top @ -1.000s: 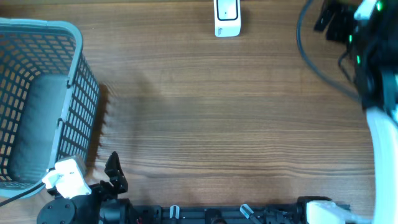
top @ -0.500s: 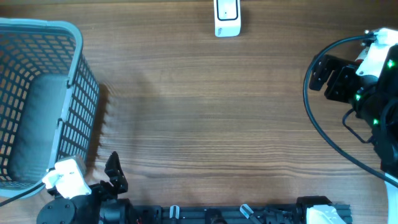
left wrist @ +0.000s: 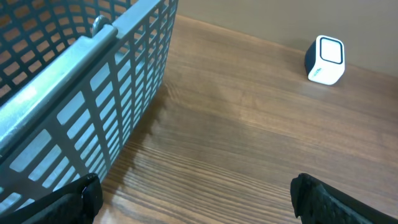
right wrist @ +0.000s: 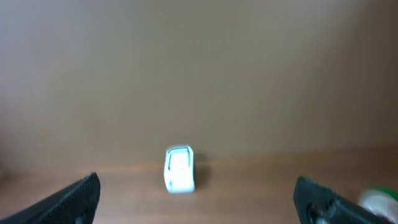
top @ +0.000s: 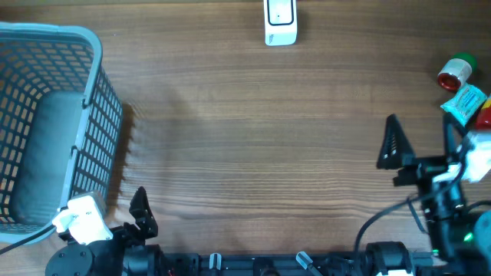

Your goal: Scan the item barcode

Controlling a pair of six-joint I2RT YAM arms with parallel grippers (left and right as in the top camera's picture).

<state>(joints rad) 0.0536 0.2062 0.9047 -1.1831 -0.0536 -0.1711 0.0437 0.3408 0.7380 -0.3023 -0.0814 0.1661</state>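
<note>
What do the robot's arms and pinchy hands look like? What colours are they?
Mostly black. The left gripper and right gripper each have two dark, pointed fingers, like little triangles from above. A white block sits near the left wrist, and the right arm has white casing too. A black cable loops beside the right arm, where a small green light glows.

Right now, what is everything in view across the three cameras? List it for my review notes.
table: one, brown wood, under everything
basket: one, grey-blue mesh, far left
scanner: one, white, far edge, centre
capped item: one, green cap with red bottom, right edge
packet: one, light blue, just below the capped item
red item: one, cut off at right edge, beside the packet
left gripper: one, black, open, beside the basket
right gripper: one, black, open, lower right, facing the scanner
</note>
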